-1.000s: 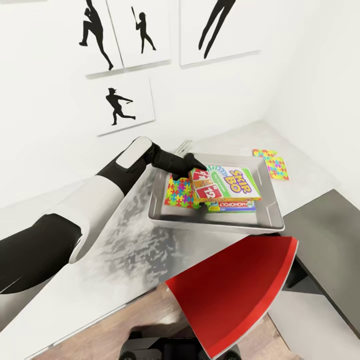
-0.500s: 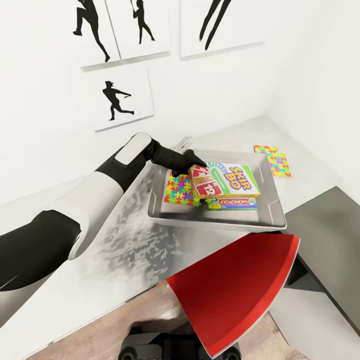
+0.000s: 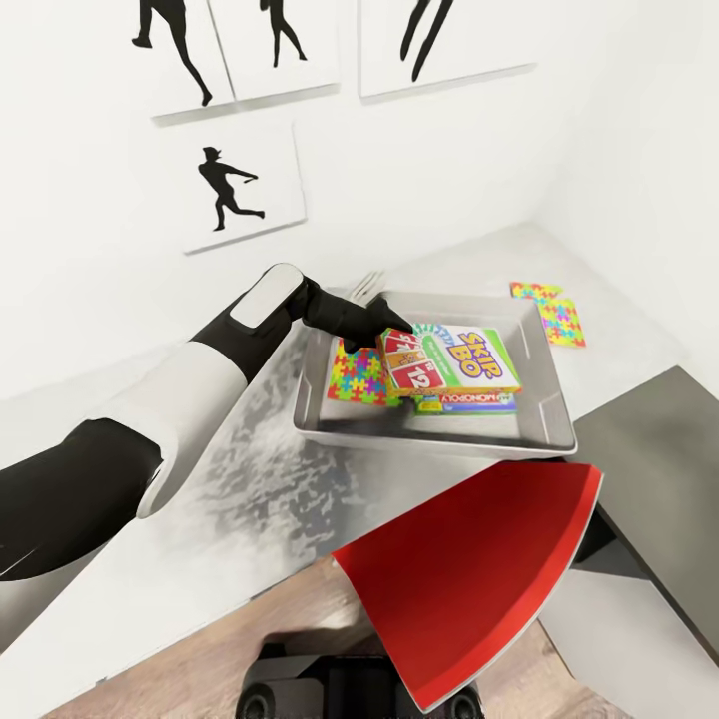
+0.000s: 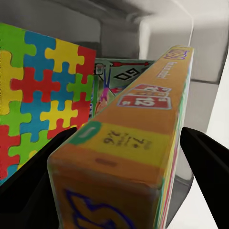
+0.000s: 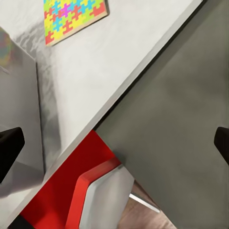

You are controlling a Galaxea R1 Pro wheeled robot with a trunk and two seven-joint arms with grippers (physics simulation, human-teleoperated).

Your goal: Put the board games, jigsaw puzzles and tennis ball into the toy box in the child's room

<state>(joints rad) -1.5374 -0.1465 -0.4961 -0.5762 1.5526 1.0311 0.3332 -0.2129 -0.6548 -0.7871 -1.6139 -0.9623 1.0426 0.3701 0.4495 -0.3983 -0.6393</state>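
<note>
The light grey toy box [image 3: 439, 440] stands on the pale mottled table [image 3: 250, 499]. My left gripper [image 3: 387, 335] is shut on one end of the Skip-Bo board game [image 3: 454, 359] and holds it just over the Monopoly board game [image 3: 469, 402] lying in the box. In the left wrist view the Skip-Bo box [image 4: 129, 143] sits between the dark fingers [image 4: 205, 152]. One jigsaw puzzle [image 3: 358, 376] lies in the box beside the games. Another jigsaw puzzle [image 3: 554, 316] lies on the table beyond it. My right gripper [image 5: 114, 145] is open above the table's edge. The tennis ball is out of view.
A red chair [image 3: 469, 579] stands close in front of me, under the table's near edge. A lower dark grey desk [image 3: 649, 469] joins the table on the right. White walls with silhouette pictures [image 3: 235, 185] close off the back and the right corner.
The camera has shifted a little, so the wall pictures sit higher in the view. My left gripper and the Skip-Bo box keep their place over the Monopoly box.
</note>
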